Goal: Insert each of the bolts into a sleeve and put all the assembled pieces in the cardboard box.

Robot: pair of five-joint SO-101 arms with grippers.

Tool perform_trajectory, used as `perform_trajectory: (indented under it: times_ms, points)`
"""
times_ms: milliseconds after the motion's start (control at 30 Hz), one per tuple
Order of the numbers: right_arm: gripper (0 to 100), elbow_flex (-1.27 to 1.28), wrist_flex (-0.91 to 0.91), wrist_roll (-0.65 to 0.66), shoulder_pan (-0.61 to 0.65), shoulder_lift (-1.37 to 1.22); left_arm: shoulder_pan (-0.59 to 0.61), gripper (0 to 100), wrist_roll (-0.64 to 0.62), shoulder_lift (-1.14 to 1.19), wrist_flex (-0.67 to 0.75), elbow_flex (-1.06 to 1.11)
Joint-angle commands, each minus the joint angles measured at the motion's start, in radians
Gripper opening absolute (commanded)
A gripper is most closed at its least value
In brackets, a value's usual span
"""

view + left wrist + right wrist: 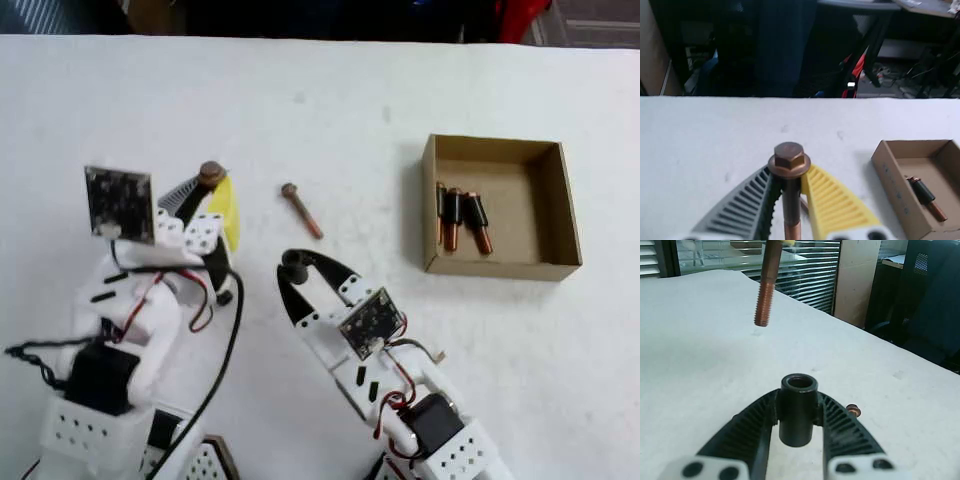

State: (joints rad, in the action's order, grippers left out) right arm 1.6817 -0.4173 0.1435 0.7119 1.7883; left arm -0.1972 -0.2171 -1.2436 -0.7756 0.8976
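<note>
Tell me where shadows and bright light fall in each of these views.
High view: the cardboard box throws a soft shadow on the table beside its left wall. Left wrist view: bright table, dark room behind. Right wrist view: light through the blinds behind the sleeve.

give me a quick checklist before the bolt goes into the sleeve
1. Grip: left end effector shut on bolt: ok.
2. Grip: right end effector shut on sleeve, bore facing up: ok.
3. Alignment: bolt tip over the bore: not ok, it hangs off to one side.
4. Clearance: loose bolt on the table lies apart from both end effectors: ok.
5. Drop-off: cardboard box open, floor space beside three assembled pieces: ok.
</note>
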Motion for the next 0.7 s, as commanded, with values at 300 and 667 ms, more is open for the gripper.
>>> perform_trajectory:
  times_ms: [300,667]
  points:
    - [1.7,0.009,0.087,-0.121,0.001,0.012,-0.134,2,0.006,0.033,0.198,-0.018]
    - [1.7,0.009,0.156,-0.103,0.001,0.012,-0.206,2,0.051,0.051,0.199,-0.017]
